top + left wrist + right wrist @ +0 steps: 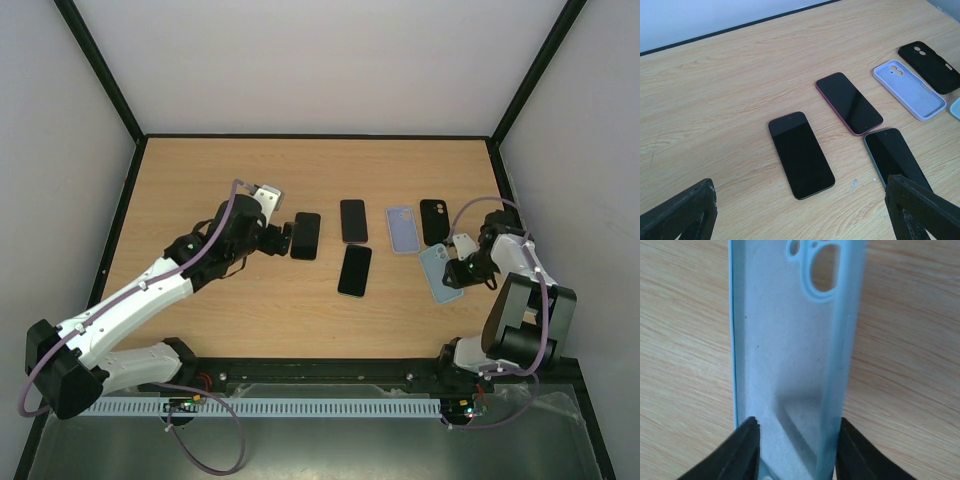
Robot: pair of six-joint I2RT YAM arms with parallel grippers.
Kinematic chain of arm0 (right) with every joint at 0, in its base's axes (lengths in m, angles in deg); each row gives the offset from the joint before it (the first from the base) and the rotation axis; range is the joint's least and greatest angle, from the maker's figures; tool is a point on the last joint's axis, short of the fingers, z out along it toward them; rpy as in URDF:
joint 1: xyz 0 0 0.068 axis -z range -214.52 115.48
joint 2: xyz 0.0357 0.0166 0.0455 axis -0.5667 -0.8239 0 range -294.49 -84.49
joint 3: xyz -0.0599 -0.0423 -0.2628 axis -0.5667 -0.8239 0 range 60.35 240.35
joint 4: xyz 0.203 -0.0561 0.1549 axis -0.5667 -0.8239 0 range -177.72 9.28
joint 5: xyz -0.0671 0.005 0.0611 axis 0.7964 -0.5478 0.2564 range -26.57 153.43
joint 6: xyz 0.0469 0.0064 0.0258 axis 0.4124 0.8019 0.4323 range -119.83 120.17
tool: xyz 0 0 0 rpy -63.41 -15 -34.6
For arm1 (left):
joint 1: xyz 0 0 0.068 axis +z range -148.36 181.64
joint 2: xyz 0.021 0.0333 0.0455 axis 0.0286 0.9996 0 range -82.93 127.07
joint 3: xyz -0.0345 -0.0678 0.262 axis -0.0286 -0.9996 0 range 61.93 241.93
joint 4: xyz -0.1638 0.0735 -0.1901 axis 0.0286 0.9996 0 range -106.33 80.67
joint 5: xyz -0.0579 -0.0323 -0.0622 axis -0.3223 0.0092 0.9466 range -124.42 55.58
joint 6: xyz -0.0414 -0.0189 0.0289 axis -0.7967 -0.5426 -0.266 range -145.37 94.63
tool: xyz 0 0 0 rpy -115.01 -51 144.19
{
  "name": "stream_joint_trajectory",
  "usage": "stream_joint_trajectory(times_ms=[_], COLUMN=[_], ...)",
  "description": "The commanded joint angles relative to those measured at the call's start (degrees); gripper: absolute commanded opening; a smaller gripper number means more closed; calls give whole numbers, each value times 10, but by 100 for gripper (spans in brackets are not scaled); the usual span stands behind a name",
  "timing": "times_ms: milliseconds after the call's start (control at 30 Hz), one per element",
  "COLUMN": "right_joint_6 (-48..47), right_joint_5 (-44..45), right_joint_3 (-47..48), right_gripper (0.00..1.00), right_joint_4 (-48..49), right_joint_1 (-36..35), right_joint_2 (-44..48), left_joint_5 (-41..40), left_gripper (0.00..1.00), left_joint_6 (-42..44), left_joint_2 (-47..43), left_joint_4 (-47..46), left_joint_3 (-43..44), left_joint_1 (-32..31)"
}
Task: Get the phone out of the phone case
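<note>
Three dark phones lie screen up mid-table: a black one, one with a maroon rim, and one with a green rim. My left gripper is open and empty, hovering just left of the black phone. My right gripper is opening at the near end of an empty light blue case. The fingers stand loosely either side of one side wall of the case.
An empty lavender case and an empty black case lie side by side just behind the light blue one. Black frame rails border the wooden table.
</note>
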Motion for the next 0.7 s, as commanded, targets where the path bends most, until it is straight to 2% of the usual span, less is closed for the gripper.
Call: stream_joint_trajectory(times_ms=[0, 100, 233, 367, 533, 600, 667], right_joint_6=[-10, -10, -10, 2, 116, 177, 261], right_joint_5=[35, 56, 84, 37, -78, -76, -73], right_joint_3=[-5, 9, 16, 53, 134, 153, 163], right_gripper=[44, 53, 56, 58, 60, 62, 64], right_joint_4=[0, 3, 23, 5, 26, 77, 154], right_joint_1=[-1, 0, 0, 0, -17, -59, -92], right_joint_2=[3, 36, 91, 131, 132, 134, 139], left_joint_5=[-5, -11, -18, -33, -54, -66, -53], left_gripper=[91, 91, 91, 91, 94, 99, 100], left_joint_6=[-3, -3, -3, -6, -20, -34, -43], left_joint_2=[-3, -4, -6, -8, -20, -27, -23], left_joint_4=[0, 0, 0, 0, -1, -10, -11], left_joint_3=[9, 9, 8, 8, 8, 1, 0], left_joint_1=[4, 6, 10, 16, 38, 45, 62])
